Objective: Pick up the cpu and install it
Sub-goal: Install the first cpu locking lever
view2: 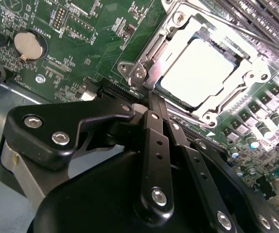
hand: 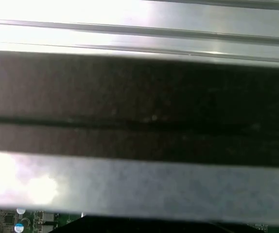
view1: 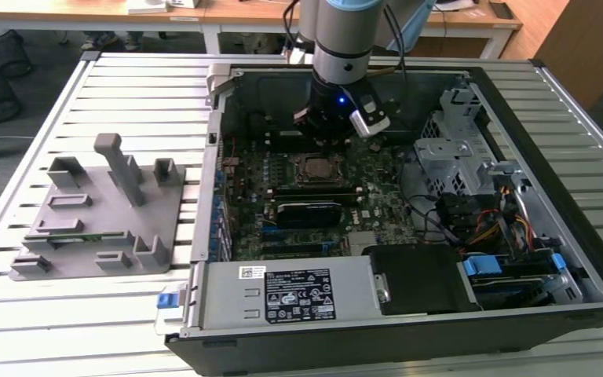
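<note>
The cpu point(view2: 200, 73) is a flat square chip with a bright silver top, lying inside the metal-framed socket point(view2: 138, 74) on the green motherboard point(view2: 81, 29). In the exterior view the cpu point(view1: 317, 168) sits mid-board inside the open computer case point(view1: 407, 338). My gripper point(view2: 151, 99) hangs just beside the socket's edge, its two black fingers drawn together at the tip with nothing between them. Seen from outside, the gripper point(view1: 328, 144) is low over the board, just behind the socket.
A grey fixture plate point(view1: 103, 212) with upright blocks lies on the slatted table point(view1: 123, 86) at the exterior view's left. A power supply point(view1: 291, 294), drive cage point(view1: 454, 149) and cables point(view1: 490, 228) crowd the case. A coin cell point(view2: 27, 44) sits on the board.
</note>
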### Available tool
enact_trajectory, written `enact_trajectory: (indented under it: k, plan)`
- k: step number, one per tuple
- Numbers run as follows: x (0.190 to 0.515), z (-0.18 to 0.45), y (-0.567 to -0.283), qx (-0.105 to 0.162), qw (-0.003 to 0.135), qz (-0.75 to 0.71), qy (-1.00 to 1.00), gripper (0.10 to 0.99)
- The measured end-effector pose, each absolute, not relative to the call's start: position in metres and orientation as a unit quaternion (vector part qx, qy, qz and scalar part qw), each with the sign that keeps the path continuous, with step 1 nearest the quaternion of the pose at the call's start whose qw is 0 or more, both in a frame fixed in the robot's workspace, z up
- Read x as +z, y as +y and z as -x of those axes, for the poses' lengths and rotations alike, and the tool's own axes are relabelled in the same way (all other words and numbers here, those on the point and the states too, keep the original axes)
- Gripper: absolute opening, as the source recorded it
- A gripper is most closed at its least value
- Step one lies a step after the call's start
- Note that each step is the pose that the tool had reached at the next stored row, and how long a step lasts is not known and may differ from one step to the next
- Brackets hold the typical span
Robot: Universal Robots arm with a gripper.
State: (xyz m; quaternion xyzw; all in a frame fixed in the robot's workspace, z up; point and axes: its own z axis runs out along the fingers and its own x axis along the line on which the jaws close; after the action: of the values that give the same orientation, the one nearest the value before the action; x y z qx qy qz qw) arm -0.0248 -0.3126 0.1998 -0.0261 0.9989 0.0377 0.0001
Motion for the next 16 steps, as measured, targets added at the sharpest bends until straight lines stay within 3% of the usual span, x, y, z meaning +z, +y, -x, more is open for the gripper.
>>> enact_trajectory:
  k: [12, 16]
  plan:
    - [0.1939, 0.0244, -0.3110, 0.029, 0.000, 0.026, 0.999, 0.106]
    - [0.1945, 0.0248, -0.3117, 0.039, 0.000, 0.026, 0.999, 0.106]
